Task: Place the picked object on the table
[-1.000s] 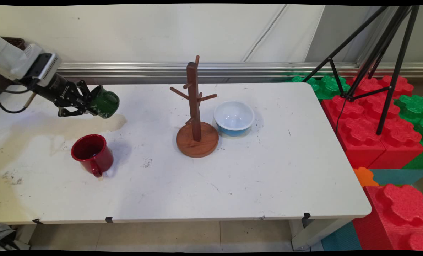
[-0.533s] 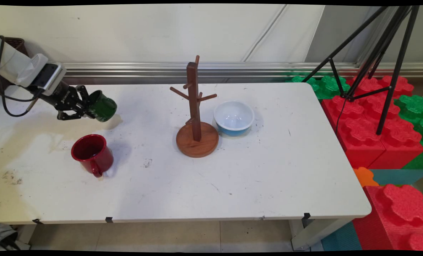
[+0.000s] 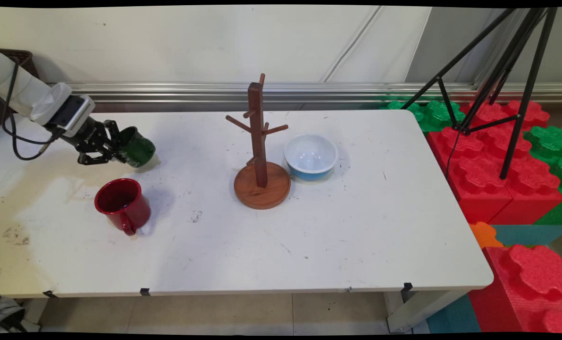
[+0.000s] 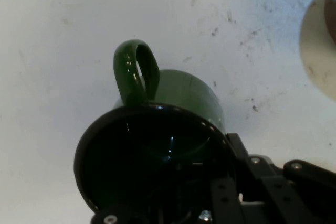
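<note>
**Q:** Green mug point(image 3: 138, 149) — where is it, and what has hold of it?

**A:** It hangs tipped on its side at the far left of the white table point(image 3: 243, 245), pinched at its rim by the black gripper point(image 3: 119, 147). The hand view shows the mug's dark mouth point(image 4: 152, 161) turned toward the camera, its handle point(image 4: 136, 72) standing up at the picture's top, and one finger point(image 4: 236, 156) lying against the outside of the rim. The other finger seems to reach inside the mouth, though it is too dark there to be sure. So the jaws are drawn in on the mug's wall, not spread. Whether the mug's underside touches the table I cannot tell.

**Q:** And the count, near to far?

**A:** Nearest, one red mug point(image 3: 122, 205) stands upright at the left, its handle toward the near edge. Farther in, at the middle, is one wooden mug tree point(image 3: 261, 146) on a round base, with bare pegs. Just to its right, one pale blue bowl point(image 3: 310, 156) sits almost touching the base. One green mug makes two mugs in all. Off the table's right end are stacked red and green foam blocks point(image 3: 493, 174), with one black tripod point(image 3: 502, 71) standing on them.
</note>
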You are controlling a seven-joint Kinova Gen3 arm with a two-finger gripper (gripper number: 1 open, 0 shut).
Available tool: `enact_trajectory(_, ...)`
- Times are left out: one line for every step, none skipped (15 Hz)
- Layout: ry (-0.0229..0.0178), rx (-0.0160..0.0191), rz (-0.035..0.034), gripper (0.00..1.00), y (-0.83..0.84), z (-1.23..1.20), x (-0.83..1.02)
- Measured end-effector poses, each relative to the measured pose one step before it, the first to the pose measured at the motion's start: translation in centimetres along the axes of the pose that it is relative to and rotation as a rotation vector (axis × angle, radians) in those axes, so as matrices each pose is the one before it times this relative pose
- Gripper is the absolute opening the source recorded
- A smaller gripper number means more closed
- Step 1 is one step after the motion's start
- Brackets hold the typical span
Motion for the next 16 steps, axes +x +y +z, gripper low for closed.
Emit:
enact_trajectory(-0.00503,-0.00258,0.00577,0.00,0.005,0.263,-0.025)
enact_trajectory(-0.00374,-0.00294,0.00457,0.00,-0.004,0.237,-0.002)
enact_trajectory(-0.00236,-0.00150,0.00228,0.00,0.012,0.141,-0.004)
enact_trajectory(-0.00258,-0.00238,0.00333,0.00,0.040,0.195,0.011)
enact_trajectory(-0.00141,-0.00141,0.00208,0.00,0.015,0.130,0.012)
enact_trajectory(-0.00130,-0.00289,0.00316,0.00,0.026,0.215,0.054)
enact_trajectory(-0.00040,-0.00276,0.00242,0.00,0.013,0.181,0.055)
enact_trajectory(0.00040,-0.00386,0.00222,0.00,0.039,0.188,0.060)
enact_trajectory(-0.00017,-0.00219,0.00217,1.00,0.026,0.131,0.042)
enact_trajectory(-0.00007,-0.00224,0.00212,1.00,0.007,0.132,0.042)
enact_trajectory(-0.00060,-0.00108,0.00126,1.00,-0.010,0.106,0.025)
enact_trajectory(-0.00049,-0.00036,-0.00100,1.00,0.003,0.068,-0.007)
enact_trajectory(-0.00054,0.00058,-0.00119,1.00,-0.043,0.047,0.018)
enact_trajectory(-0.00047,0.00173,-0.00118,1.00,-0.084,0.023,0.015)
enact_trajectory(0.00050,0.00253,-0.00122,1.00,-0.117,-0.001,0.035)
enact_trajectory(0.00040,0.00196,-0.00114,1.00,-0.056,-0.032,0.034)
